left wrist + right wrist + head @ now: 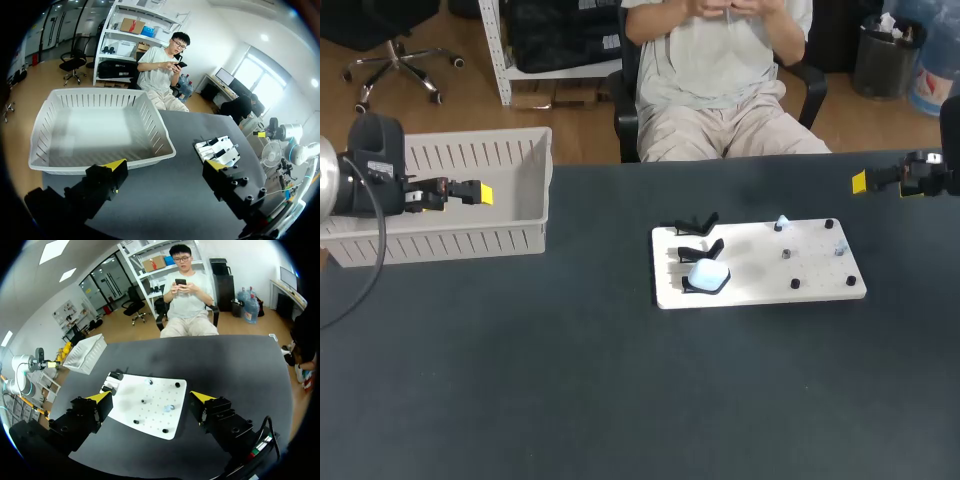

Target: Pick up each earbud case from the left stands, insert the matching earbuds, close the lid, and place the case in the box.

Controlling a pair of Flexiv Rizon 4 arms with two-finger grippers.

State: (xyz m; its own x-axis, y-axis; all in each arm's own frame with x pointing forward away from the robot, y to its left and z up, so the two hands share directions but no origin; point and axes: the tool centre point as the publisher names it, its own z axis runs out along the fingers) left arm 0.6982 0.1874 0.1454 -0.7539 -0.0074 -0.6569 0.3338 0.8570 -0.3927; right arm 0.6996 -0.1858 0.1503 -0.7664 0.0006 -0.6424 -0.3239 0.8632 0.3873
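On the left side of the white board (750,288), right of the middle of the dark table (570,400), one pale blue earbud case (708,277) sits on the nearest of three black stands (703,249). The two stands behind it are bare. Whether that case's lid is up or down, we cannot tell from here.

Out on the open part of the board lie two small pale earbuds (781,224), one near the far edge and one toward the right edge, with black pegs dotted among them.

Over at the table's far left corner stands the white slatted box (440,238), and our left wrist camera looks straight into it: we see no case inside.

Now the arms. Our left gripper (166,167) hangs by the near rim of the box, fingers spread wide with nothing between them. Our right gripper (150,397) waits near the table's far right corner, well apart from the board, also spread and empty-handed.

So by our reckoning the job on this case has not begun. It has to be lifted off its stand, the earbuds seated in it, the lid shut, and the case carried across to the box. No part of that sequence shows as done.
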